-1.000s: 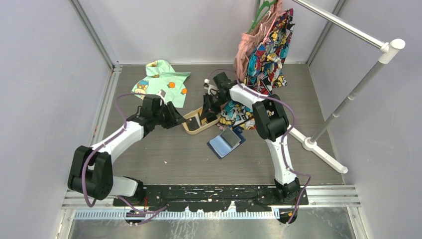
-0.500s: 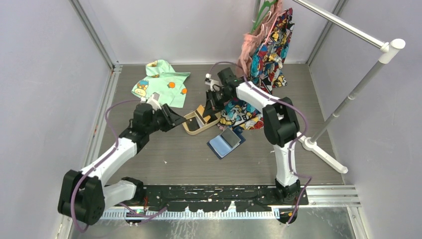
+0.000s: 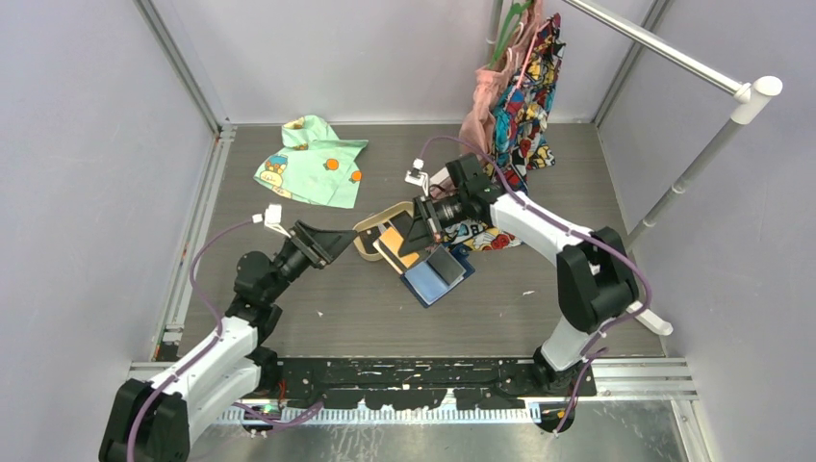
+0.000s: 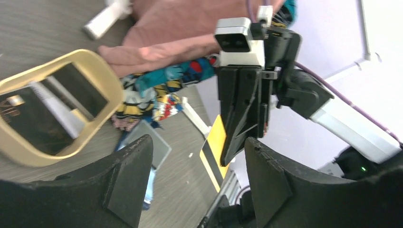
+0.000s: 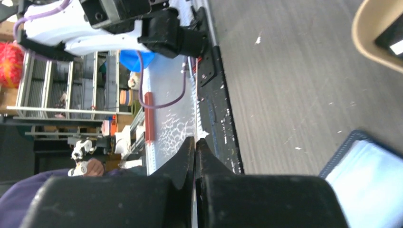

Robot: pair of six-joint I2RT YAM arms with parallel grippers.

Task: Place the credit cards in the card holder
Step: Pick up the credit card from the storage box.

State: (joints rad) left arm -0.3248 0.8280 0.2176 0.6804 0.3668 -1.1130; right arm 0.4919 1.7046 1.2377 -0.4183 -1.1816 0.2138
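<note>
My right gripper [image 3: 414, 236] is shut on an orange-yellow credit card [image 3: 392, 243] with a black stripe, holding it in the air between the tan tray [image 3: 364, 241] and the card holder [image 3: 438, 274]. The card also shows in the left wrist view [image 4: 216, 149]; in the right wrist view it is only a thin edge between the shut fingers [image 5: 180, 166]. The navy card holder lies open on the table, its pale inner pocket up [image 5: 368, 173]. Dark cards [image 4: 54, 107] lie in the tray [image 4: 102, 76]. My left gripper [image 3: 332, 241] is open and empty, left of the tray.
A green printed shirt [image 3: 313, 159] lies at the back left. Colourful garments [image 3: 520, 91] hang from a clothes rack [image 3: 674, 192] at the back right and drape onto the table behind the tray. The rack's white foot [image 3: 625, 298] lies at the right.
My right gripper has lifted the orange-yellow card out of the tray and moved it nearer, toward the card holder. My left arm has drawn back toward the near left.
</note>
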